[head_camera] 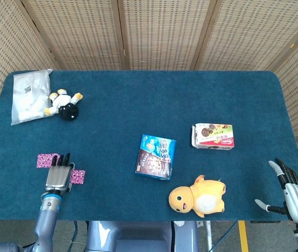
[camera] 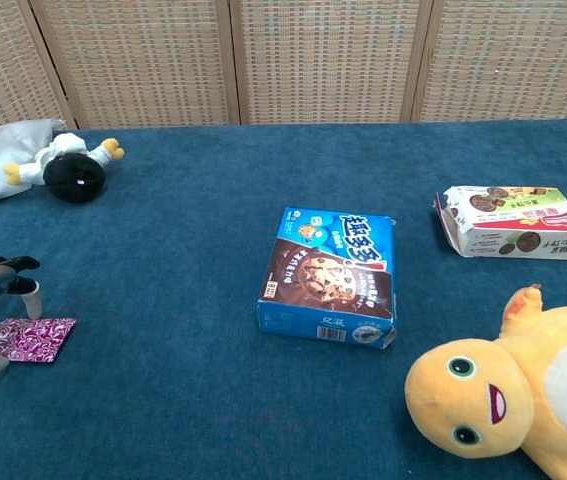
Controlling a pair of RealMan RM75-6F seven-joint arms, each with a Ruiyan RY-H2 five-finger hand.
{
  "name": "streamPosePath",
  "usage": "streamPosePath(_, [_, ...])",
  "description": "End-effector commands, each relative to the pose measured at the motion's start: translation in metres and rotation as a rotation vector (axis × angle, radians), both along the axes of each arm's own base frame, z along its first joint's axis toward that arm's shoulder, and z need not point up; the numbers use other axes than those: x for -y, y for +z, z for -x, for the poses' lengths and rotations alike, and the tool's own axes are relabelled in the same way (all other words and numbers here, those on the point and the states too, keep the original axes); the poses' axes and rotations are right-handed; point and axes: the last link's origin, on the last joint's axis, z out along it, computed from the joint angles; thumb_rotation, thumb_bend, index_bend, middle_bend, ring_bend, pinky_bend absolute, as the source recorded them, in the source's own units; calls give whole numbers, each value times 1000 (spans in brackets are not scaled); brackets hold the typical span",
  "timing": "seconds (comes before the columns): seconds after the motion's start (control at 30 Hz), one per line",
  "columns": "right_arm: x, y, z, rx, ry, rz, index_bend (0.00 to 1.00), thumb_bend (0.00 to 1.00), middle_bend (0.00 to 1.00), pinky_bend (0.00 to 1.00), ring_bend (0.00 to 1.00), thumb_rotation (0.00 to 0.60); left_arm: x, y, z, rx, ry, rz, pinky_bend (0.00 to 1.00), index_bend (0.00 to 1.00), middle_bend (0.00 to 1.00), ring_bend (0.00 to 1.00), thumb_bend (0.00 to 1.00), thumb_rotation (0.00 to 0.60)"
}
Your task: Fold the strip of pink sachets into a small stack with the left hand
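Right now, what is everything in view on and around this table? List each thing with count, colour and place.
strip of pink sachets: one, pink, near left edge, partly under the left hand
cookie box: one, blue, table centre
snack box: one, white and red, right of centre
plush toy: one, yellow, near edge, right of centre
small plush: one, black, white and yellow, far left
plastic bag: one, white, far left corner
table: one, dark blue top
left hand: over the strip
right hand: off the near right corner, fingers apart, holding nothing

Cookie boxes (camera: pixel 330 277), plush toys (head_camera: pixel 198 195), perhaps a bag (head_camera: pixel 29 95)
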Motion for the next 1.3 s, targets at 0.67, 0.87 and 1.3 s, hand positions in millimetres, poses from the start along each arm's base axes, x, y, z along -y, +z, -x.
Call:
streamPosePath(0.67, [0,-2,0,-11,-1,-4,43,106,0,0,0,600,-26,42,32,-65,10,-86,0,484,0,0,350,600])
streamPosePath(0.87, [1,-3,0,-15,-5,-7,43,107,0,0,0,600,-40,57,49,-80,40,-126,0,484,0,0,349,600])
streamPosePath(1.3, [0,-4,0,-19,-5,-9,43,107,0,0,0,600,-50,66,73,-108,76,-133,0,484,0,0,348,600])
